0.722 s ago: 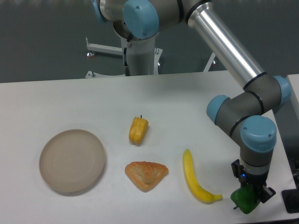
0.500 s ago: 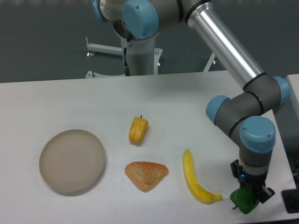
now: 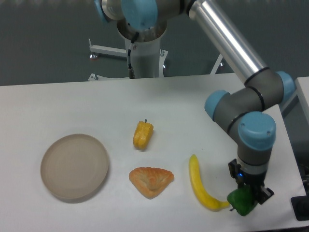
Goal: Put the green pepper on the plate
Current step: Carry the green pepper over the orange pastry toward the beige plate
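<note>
The green pepper (image 3: 241, 201) is glossy and bright green, at the table's near right, just past the right tip of a banana. My gripper (image 3: 246, 195) points down at a slight tilt and is shut on the green pepper, which looks slightly off the table. The beige plate (image 3: 75, 166) lies at the near left with nothing on it, far from the gripper.
A yellow banana (image 3: 201, 185) lies directly left of the held pepper, its tip almost touching it. An orange croissant-like pastry (image 3: 151, 181) and a yellow-orange pepper (image 3: 143, 135) sit between banana and plate. A dark object (image 3: 301, 208) is at the right edge.
The arm has swung left and a little up, carrying the green pepper with it toward the banana's tip. Nothing else has moved.
</note>
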Controlling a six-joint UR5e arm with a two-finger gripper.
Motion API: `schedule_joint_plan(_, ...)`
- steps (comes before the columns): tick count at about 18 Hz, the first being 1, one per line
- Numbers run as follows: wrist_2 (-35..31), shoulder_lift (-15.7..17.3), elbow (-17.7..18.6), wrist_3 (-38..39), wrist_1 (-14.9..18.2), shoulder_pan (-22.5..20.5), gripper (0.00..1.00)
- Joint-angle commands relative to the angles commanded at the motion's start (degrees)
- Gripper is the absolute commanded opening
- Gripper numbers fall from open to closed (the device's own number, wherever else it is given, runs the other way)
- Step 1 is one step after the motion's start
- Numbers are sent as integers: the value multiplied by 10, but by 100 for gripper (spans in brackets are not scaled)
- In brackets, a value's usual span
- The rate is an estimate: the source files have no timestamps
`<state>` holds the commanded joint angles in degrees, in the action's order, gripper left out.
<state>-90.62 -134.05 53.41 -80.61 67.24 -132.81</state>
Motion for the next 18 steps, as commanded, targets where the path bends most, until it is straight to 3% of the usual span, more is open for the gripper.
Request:
schedule_joint_plan(4, 15, 88, 98, 71, 26, 27, 33)
schedule_joint_plan(8, 17, 141, 161, 181, 32, 77, 33)
schedule_joint_plan(12, 38, 166, 205, 302, 26, 141, 33)
schedule_joint_plan(15, 42, 164, 222, 400, 24, 198, 33)
schedule_joint_plan(18, 42, 157, 250, 482, -23, 235, 33)
